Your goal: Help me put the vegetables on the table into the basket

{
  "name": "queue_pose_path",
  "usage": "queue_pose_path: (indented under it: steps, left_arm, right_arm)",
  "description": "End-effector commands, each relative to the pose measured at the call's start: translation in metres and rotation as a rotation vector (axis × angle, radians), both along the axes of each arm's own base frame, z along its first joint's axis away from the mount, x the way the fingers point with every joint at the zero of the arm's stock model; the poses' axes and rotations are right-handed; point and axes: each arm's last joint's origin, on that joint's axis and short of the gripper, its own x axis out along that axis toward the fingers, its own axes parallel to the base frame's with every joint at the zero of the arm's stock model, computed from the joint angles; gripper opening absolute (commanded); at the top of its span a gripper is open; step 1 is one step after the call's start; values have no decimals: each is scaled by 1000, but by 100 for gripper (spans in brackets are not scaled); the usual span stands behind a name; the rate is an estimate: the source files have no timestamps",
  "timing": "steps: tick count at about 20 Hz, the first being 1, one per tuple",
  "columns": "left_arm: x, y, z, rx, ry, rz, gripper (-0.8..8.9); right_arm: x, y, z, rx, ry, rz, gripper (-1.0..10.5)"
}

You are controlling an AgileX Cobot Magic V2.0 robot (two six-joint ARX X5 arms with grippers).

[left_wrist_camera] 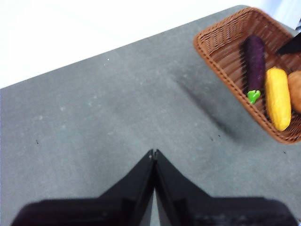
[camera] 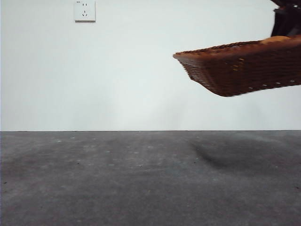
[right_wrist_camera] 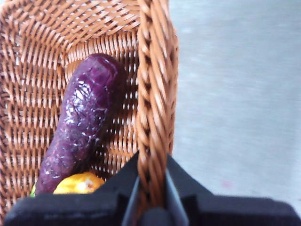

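From the front, the basket (camera: 244,70) hangs tilted above the table (camera: 141,179), its right end cut off and its contents hidden but for the potato's top. The left gripper (left_wrist_camera: 154,153) is pressed together, empty. Inside lie the eggplant (left_wrist_camera: 254,63), yellow vegetable (left_wrist_camera: 277,98) and half-cropped potato (left_wrist_camera: 295,90), lengthwise side by side. The right gripper (right_wrist_camera: 151,188) pinches the basket's rim.

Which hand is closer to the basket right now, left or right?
Right. The right hand is clamped on the basket's braided rim, holding it above the table. The left hand is shut, empty, and well off to the side of it.
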Motion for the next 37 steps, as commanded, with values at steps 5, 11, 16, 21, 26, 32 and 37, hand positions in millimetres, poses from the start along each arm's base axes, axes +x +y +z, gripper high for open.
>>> queue_pose_path:
  steps: [5,11,16,21,26,32,37]
  left_arm:
    - [1,0,-4,26,18,-6,-8]
    - [3,-1,-4,28,23,-6,-8]
    - [6,-3,-6,34,37,-6,-8]
    - [16,-7,-9,47,64,-6,-8]
    - [18,-8,-9,50,70,-6,-8]
    - [18,-8,-9,51,72,-7,-8]
    - [16,-7,-11,65,87,-10,-8]
  right_arm:
    - [6,-43,-47,75,19,-35,-12]
    - [28,-46,-106,90,156,-22,-12]
    - [41,-48,-138,99,223,-17,-12]
    - [49,-41,-165,66,289,-12,-12]
    - [51,-35,-173,-48,318,-28,9]
    - [53,-36,-153,-36,234,-20,292]
    - [25,-35,-43,-92,61,-57,284]
